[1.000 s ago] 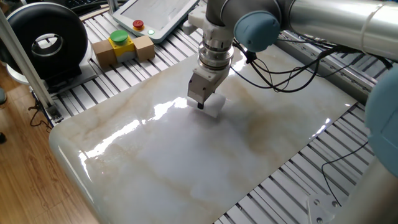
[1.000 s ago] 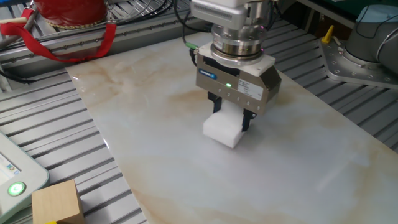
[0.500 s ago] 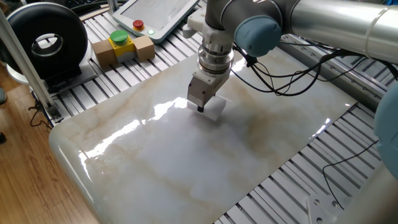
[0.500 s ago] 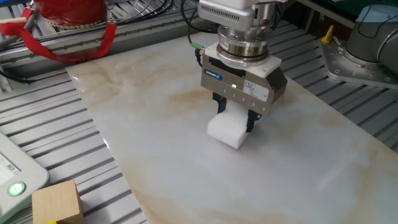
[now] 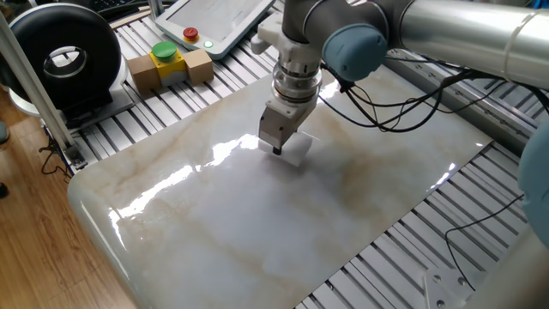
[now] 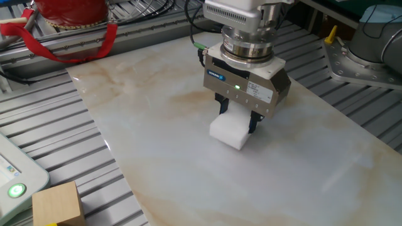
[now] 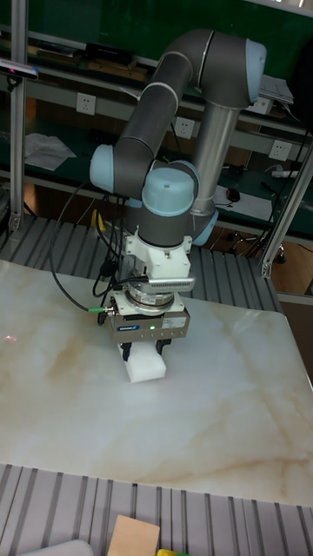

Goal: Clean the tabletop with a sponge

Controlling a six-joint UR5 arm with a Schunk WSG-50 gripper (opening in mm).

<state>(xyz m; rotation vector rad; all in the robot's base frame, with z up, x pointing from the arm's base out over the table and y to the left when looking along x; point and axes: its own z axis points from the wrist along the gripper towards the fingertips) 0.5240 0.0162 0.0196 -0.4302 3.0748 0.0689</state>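
1. One arm (image 7: 178, 82) with one pincer (image 6: 237, 122) is showing, along with one sponge (image 6: 228, 129), one marble surface (image 6: 157, 144), one cardboard box (image 5: 169, 69) with a yellow-green button (image 5: 165, 53), and one black ring-shaped device (image 5: 62, 58).
2. The pincer is pointing straight down, its two dark fingers (image 6: 253, 122) clamped on the sponge, one on each side of the block.
3. The sponge is a plain white foam block, squarish and soft-edged, sitting directly under the pincer with its bottom face touching the surface near the middle of the slab.
4. The surface is a glossy slab, white-grey with beige-brown veins and rounded corners, spreading out on all sides of the pincer and lying on a ribbed metal frame (image 6: 69, 150).
5. The box and the black ring are lying well apart from the pincer, off the slab, beyond its far-left corner in the first fixed view.
6. Compared with half a second ago, the pincer and sponge are sitting almost where they were; over the full second they are shifted slightly across the slab.
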